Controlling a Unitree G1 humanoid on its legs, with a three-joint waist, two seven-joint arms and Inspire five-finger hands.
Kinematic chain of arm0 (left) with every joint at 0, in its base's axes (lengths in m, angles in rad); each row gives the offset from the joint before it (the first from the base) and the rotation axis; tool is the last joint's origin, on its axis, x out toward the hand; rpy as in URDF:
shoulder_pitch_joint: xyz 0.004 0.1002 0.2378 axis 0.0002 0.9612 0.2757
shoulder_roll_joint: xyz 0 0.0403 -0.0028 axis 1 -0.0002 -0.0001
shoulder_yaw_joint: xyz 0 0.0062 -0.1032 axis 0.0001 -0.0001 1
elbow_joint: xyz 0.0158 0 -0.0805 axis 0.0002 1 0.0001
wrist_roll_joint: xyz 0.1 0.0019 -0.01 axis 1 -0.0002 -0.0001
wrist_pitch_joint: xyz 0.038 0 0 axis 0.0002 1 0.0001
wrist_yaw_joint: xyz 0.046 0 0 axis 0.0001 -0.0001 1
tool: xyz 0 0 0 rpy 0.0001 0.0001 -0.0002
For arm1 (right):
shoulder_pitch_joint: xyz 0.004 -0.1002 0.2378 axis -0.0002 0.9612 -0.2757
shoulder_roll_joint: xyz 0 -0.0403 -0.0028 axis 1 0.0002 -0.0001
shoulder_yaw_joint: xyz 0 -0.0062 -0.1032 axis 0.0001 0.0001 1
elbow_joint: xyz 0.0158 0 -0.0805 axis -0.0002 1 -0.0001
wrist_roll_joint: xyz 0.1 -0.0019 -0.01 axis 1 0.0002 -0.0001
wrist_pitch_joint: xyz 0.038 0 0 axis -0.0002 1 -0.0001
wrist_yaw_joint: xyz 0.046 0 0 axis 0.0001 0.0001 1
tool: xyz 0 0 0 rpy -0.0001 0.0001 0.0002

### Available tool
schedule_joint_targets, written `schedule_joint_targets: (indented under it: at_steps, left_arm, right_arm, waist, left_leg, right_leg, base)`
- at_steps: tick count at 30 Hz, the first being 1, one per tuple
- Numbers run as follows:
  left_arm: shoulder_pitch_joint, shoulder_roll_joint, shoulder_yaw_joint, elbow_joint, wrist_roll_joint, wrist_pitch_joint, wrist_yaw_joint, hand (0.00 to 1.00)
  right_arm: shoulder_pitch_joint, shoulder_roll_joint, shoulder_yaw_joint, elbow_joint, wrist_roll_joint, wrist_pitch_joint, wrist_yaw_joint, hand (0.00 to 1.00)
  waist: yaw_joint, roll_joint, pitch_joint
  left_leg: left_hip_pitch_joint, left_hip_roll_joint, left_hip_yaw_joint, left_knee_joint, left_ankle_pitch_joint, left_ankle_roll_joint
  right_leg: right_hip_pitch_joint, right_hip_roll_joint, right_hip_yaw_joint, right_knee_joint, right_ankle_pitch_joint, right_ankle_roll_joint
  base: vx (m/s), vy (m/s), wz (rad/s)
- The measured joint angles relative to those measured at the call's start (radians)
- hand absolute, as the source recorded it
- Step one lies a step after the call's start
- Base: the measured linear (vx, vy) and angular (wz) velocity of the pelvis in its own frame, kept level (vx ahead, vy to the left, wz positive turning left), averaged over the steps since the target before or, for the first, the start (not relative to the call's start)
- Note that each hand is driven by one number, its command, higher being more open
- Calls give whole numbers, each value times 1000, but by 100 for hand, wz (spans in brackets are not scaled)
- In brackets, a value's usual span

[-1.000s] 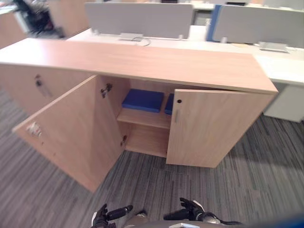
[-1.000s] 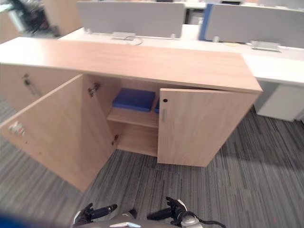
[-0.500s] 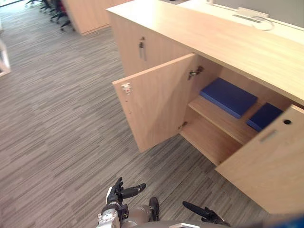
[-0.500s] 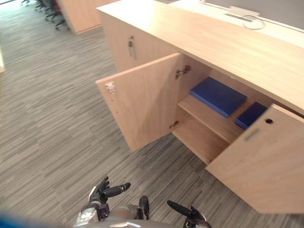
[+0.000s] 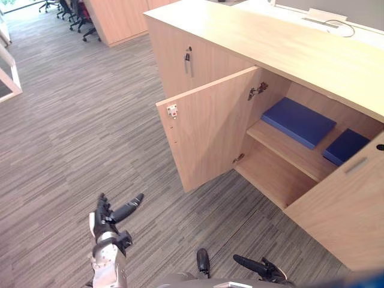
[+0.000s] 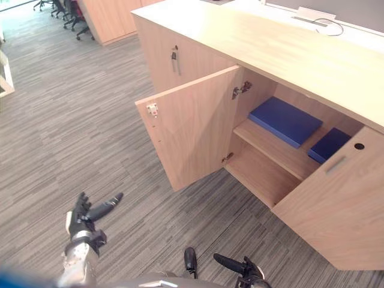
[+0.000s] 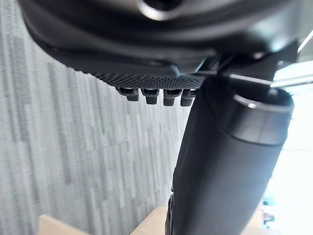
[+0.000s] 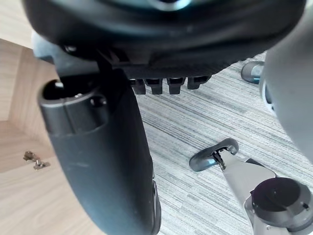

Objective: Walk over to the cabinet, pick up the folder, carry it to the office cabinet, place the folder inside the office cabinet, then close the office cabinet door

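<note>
Two blue folders [image 5: 298, 122] lie on a shelf [image 5: 282, 148] inside the cabinet [image 5: 282, 51].

Smaller blue folder [image 5: 347, 146] partly behind right door [image 5: 342, 210], right robot hand [image 5: 264, 269] edge-cropped

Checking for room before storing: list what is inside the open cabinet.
The shelf holds a blue folder and a second blue folder, partly covered by the right door. Whatever lies behind that door cannot be seen.
</note>
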Motion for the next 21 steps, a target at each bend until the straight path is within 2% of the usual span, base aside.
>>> schedule_joint_targets:
  at_steps: [2, 4, 5, 6, 7, 8, 9, 10, 11, 12, 15, 16, 19, 21]
  left_arm:
    - [-33, 40, 30, 3, -7, 4, 8, 100]
    - [-75, 117, 50, 35, -23, 6, 6, 100]
    - [-90, 140, 56, 52, -26, 6, 6, 100]
    - [-126, 190, 62, 103, -27, 7, 5, 100]
    - [-156, 243, 67, 152, -43, 8, -1, 100]
    - [-168, 267, 70, 178, -47, 8, -6, 100]
    - [-194, 306, 70, 218, -49, 14, -14, 100]
    - [-248, 365, 58, 282, -68, 17, -36, 100]
    - [-270, 388, 47, 313, -77, 18, -52, 100]
    - [-304, 436, 9, 371, -98, 20, -82, 100]
    - [-379, 510, -86, 470, -127, 24, -143, 100]
    - [-429, 528, -131, 522, -134, 24, -167, 100]
    - [-497, 533, -193, 598, -140, 24, -195, 100]
    - [-543, 534, -271, 655, -141, 24, -223, 100]
  right_arm:
    - [10, -15, 0, 0, -3, 5, 9, 100]
    - [14, -38, -9, 0, -8, 16, 10, 100]
    - [14, -44, -9, 0, -8, 17, 10, 100]
    - [16, -52, -9, 0, -8, 20, 12, 100]
    - [27, -54, -13, 1, -8, 20, 19, 100]
    - [31, -60, -18, 1, -8, 22, 20, 100]
    - [38, -56, -32, 0, -7, 22, 23, 100]
    - [47, -47, -52, 3, -6, 23, 27, 100]
    - [49, -46, -56, 9, -6, 24, 29, 100]
    - [50, -45, -80, 21, -3, 27, 39, 100]
    - [61, -36, -102, 26, 1, 27, 43, 100]
    - [62, -25, -132, 25, 2, 26, 45, 100]
    - [69, -18, -157, 21, 4, 23, 49, 100]
    - [77, -11, -168, 17, 13, 22, 51, 100]
  waist:
    - [-12, 4, 2]
    - [-21, 8, 5]
    - [-24, 8, 5]
    - [-35, 2, 5]
    - [-42, 3, -1]
    - [-42, 6, -2]
    - [-48, 6, -2]
    - [-48, 0, 1]
    - [-47, -1, 1]
    - [-47, 0, 1]
    - [-47, 1, 2]
    - [-47, 3, 3]
    - [-48, 3, 3]
    - [-50, 3, 3]
  left_leg:
    - [5, 0, 13, 0, -4, -1]
    - [4, 1, 42, 0, -14, -8]
    - [3, 0, 55, 0, -20, -12]
    - [1, -4, 84, 7, -49, -42]
    - [11, 10, 131, 17, -33, -6]
    - [21, 9, 135, 0, -28, 12]
    - [25, 9, 137, 0, -33, 12]
    - [27, 10, 145, 0, -35, 14]
    - [28, 13, 148, 0, -35, 14]
    - [34, 22, 156, 0, -37, 13]
    - [51, 46, 173, 0, -49, 1]
    - [58, 60, 184, 0, -55, -7]
    - [72, 75, 209, 0, -67, -15]
    - [91, 90, 241, 0, -79, -26]
  right_leg:
    - [-2, -3, 13, -1, -6, -10]
    - [-9, -7, 29, -12, -35, -42]
    - [-10, -9, 33, -21, -50, -42]
    - [-16, -16, 55, -39, -64, -33]
    - [-25, -28, 80, -24, -72, -19]
    - [-29, -27, 87, -8, -71, -18]
    - [-33, -28, 100, -1, -68, -17]
    - [-38, -29, 113, 5, -50, -3]
    - [-40, -29, 117, 8, -36, 14]
    - [-46, -26, 135, 19, -15, 26]
    - [-48, -10, 149, 28, 21, 15]
    - [-58, -3, 166, 44, 34, 2]
    - [-80, -4, 198, 83, 40, -9]
    - [-96, -3, 234, 110, 51, -16]
  base:
    - [-37, -50, -17]
    - [-25, -67, -24]
    - [-27, -70, -18]
    - [-1, -56, -17]
    - [18, -59, -20]
    - [41, -47, -20]
    - [51, -82, -19]
    - [51, -77, -14]
    - [57, -81, -23]
    - [52, -46, -23]
    - [58, -33, -28]
    - [60, -17, -29]
    - [46, 3, -36]
    - [59, 6, -45]
